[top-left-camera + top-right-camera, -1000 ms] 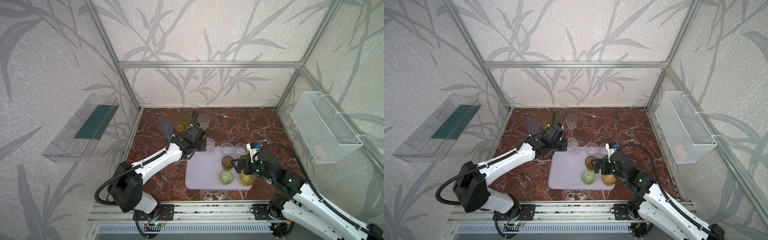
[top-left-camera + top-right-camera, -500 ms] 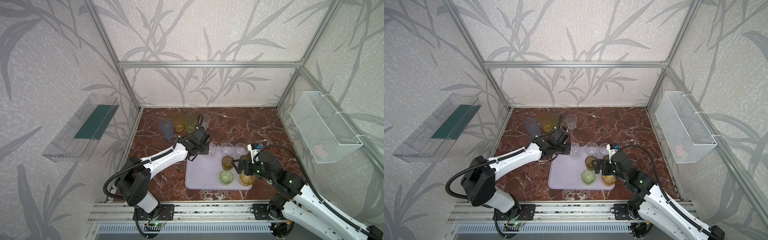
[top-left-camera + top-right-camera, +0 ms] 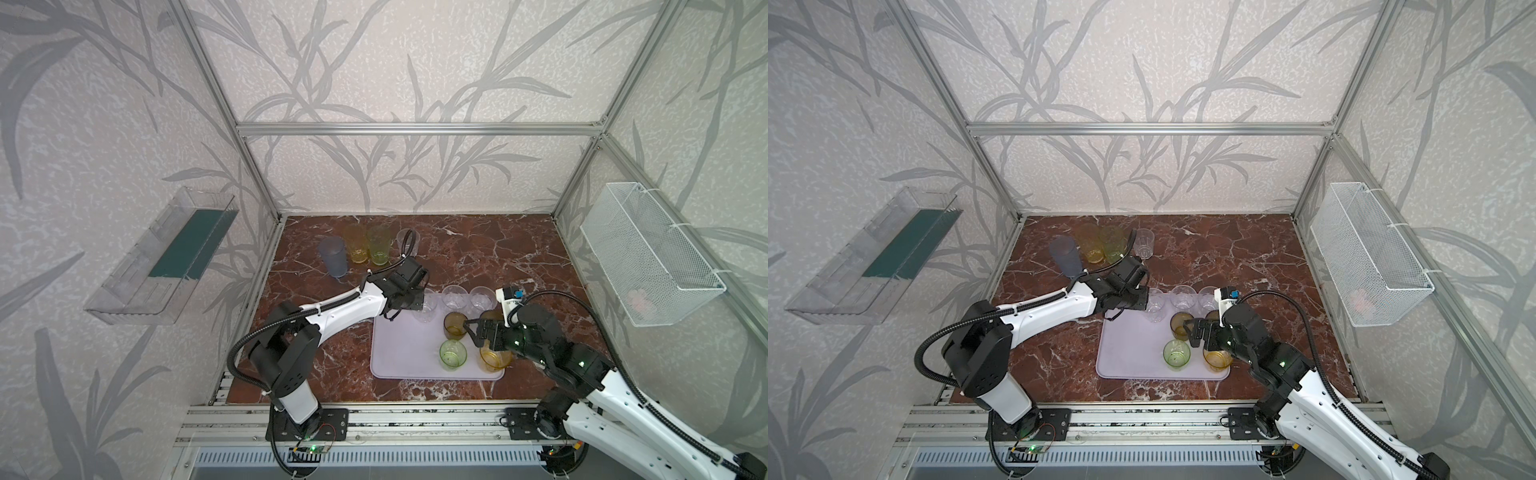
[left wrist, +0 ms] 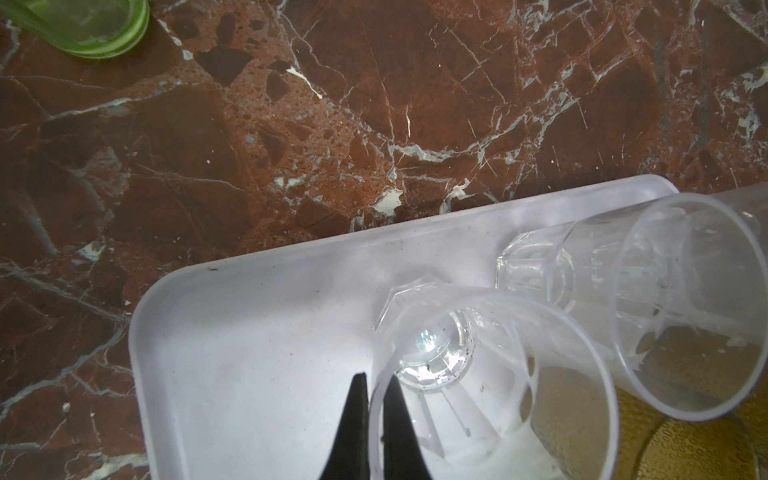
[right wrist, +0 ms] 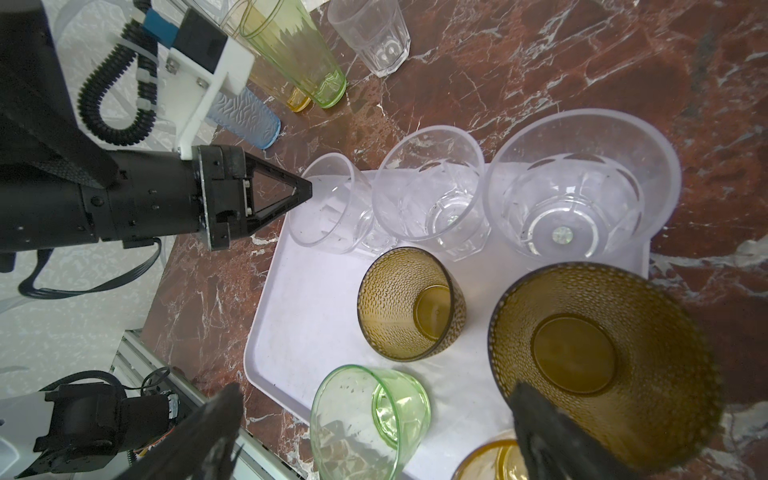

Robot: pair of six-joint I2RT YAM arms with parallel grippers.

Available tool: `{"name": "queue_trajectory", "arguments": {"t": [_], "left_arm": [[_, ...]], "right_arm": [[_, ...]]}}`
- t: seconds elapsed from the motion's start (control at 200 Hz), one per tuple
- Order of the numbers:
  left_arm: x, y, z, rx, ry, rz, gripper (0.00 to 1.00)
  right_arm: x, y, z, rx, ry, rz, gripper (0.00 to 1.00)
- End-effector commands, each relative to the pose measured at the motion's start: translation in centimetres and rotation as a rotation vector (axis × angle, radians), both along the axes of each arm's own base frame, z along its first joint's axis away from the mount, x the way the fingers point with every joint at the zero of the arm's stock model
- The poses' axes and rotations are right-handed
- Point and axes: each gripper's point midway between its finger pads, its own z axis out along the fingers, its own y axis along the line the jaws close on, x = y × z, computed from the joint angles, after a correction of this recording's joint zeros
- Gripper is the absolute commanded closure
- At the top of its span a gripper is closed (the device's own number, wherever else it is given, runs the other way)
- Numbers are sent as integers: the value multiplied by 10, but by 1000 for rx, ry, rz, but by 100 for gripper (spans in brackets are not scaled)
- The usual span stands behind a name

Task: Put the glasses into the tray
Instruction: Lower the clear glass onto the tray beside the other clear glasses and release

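My left gripper [image 4: 374, 415], clamped on the clear glass [image 4: 478, 374] by its rim, has carried it over the tray [image 4: 249, 332] below; my right gripper [image 3: 471, 332] stays spread.

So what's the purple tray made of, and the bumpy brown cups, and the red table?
The tray looks like matte plastic: pale lilac, smooth, with rounded moulded corners. The bumpy brown cups are see-through with tiny raised dots; they could be glass or tinted plastic, I can't tell. The table looks like polished red-brown marble with white veins, though it may be only a printed surface.
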Motion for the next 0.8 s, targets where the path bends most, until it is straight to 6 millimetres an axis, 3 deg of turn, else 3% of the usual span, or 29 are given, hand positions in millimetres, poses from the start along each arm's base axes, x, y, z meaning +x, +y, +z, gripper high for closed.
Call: {"name": "queue_trajectory", "arguments": {"t": [0.0, 0.215, 0.32, 0.57, 0.72, 0.795], "left_arm": [[9, -14, 14, -44, -32, -2, 100], [8, -18, 10, -48, -6, -3, 98], [8, -16, 15, -50, -15, -1, 71], [7, -6, 43, -68, -83, 10, 22], [8, 8, 64, -101, -165, 57, 1], [7, 20, 78, -105, -223, 75, 1]], "right_arm": [[1, -5, -2, -5, -3, -17, 1], [0, -5, -4, -6, 1, -16, 1], [1, -4, -3, -5, 0, -14, 1], [2, -2, 3, -6, -6, -1, 1], [5, 4, 16, -5, -26, 25, 1], [10, 9, 24, 8, -41, 30, 1]]}}
